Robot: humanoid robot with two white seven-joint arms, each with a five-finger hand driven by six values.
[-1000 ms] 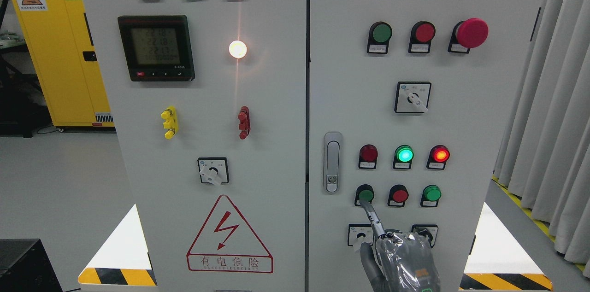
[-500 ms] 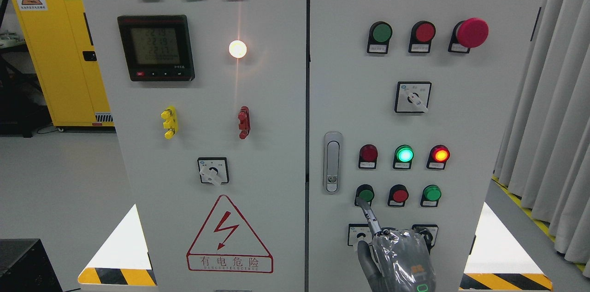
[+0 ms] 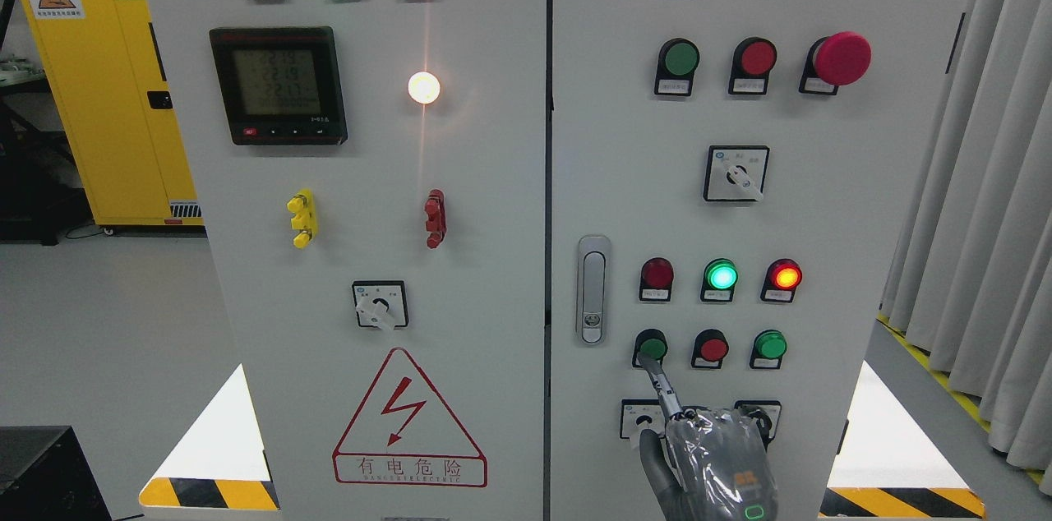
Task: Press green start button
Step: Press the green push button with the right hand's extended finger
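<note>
A dark green push button [image 3: 652, 347] sits at the left of the lower button row on the right cabinet door [image 3: 822, 217]. My right hand [image 3: 717, 463], in a grey glove, comes up from the bottom edge below that row. Its index finger [image 3: 662, 391] is stretched up and to the left, and its tip touches the lower edge of the green button. The other fingers are curled in and hold nothing. The hand covers part of the two rotary switches beneath it. The left arm is out of view.
A red button [image 3: 712, 348] and a brighter green button [image 3: 770, 345] are to the right in the same row. Above are indicator lamps: dark red [image 3: 657, 273], lit green [image 3: 721, 275], lit red [image 3: 785, 276]. A door handle [image 3: 592, 289] is at the left, curtains [image 3: 978, 200] at the right.
The right hand has barely moved. The index fingertip stays at the green button. The lamps have not changed.
</note>
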